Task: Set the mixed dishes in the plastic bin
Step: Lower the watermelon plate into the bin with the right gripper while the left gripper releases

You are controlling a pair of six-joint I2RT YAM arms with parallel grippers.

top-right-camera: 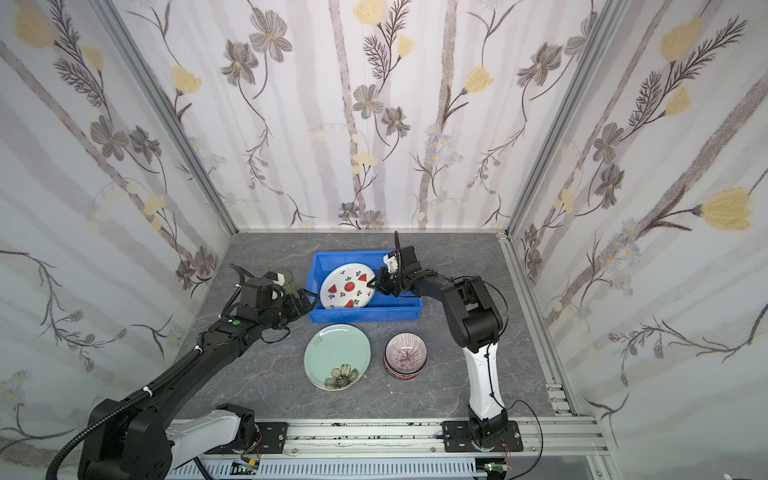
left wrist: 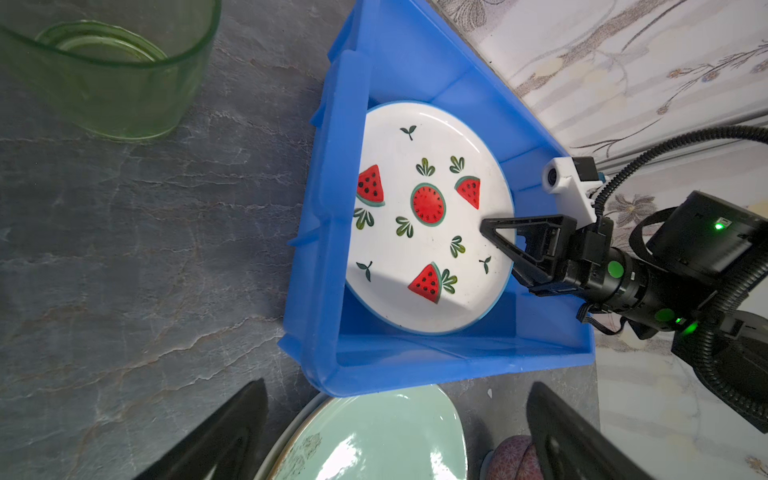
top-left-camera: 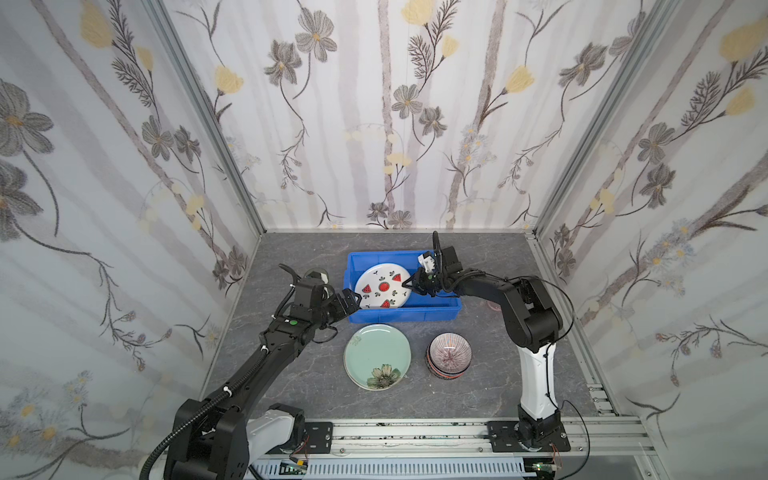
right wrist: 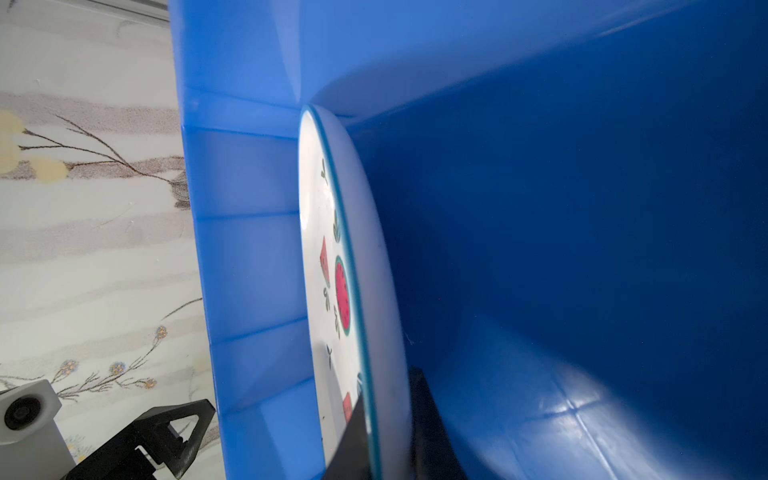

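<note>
Watermelon plate (top-left-camera: 383, 287) tilted inside blue bin (top-left-camera: 440, 314), toward its left end, right rim pinched by right claw (top-left-camera: 405, 284). Left claw (top-left-camera: 353, 302) spread wide, empty, just beside bin's near-left corner. Nearer on table (top-left-camera: 291, 374): pale green flower plate (top-left-camera: 376, 355), striped bowls (top-left-camera: 449, 354).

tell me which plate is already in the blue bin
The watermelon plate: it sits inside the blue bin with the right gripper astride its rim. The pale green flower plate lies on the table in front of the bin.
</note>
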